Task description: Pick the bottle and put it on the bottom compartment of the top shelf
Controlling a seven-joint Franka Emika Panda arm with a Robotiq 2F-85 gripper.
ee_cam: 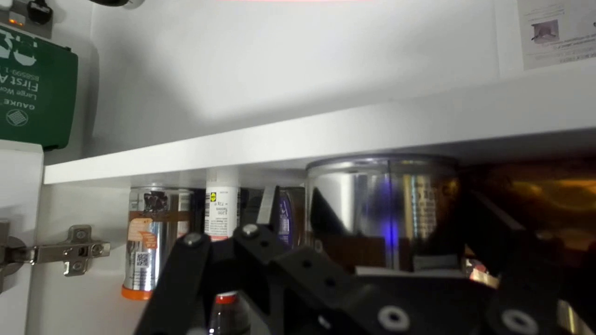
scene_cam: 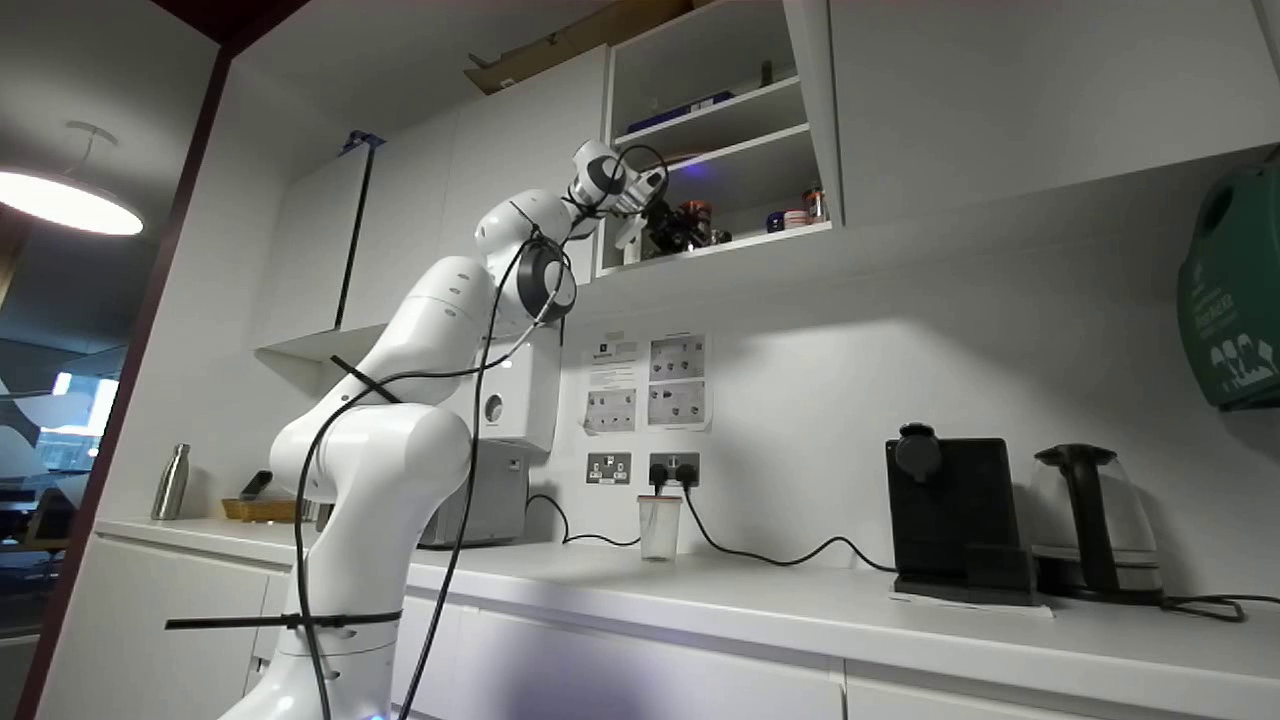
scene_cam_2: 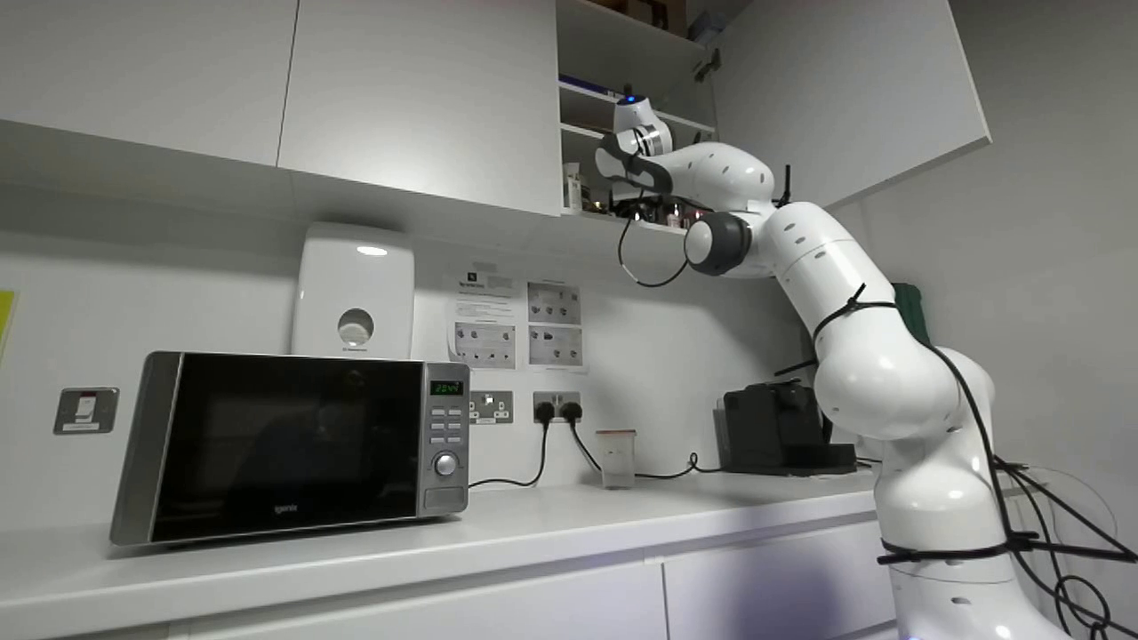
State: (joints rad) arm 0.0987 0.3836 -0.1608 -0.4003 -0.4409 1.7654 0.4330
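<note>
What looks like the bottle (scene_cam_2: 573,188) stands near the left edge of the lower compartment (scene_cam: 745,185). The claw (ee_cam: 382,209) gapes wide; best withdraw straight out without brushing the clear jar (ee_cam: 377,197).

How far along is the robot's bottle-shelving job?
Done, perhaps: what looks like a slim white bottle stands in the lower compartment, though possibly not the task's. In hand: the gripper has its jaws apart there, seemingly holding nothing. Left: probably withdrawing the arm, raised there.
</note>
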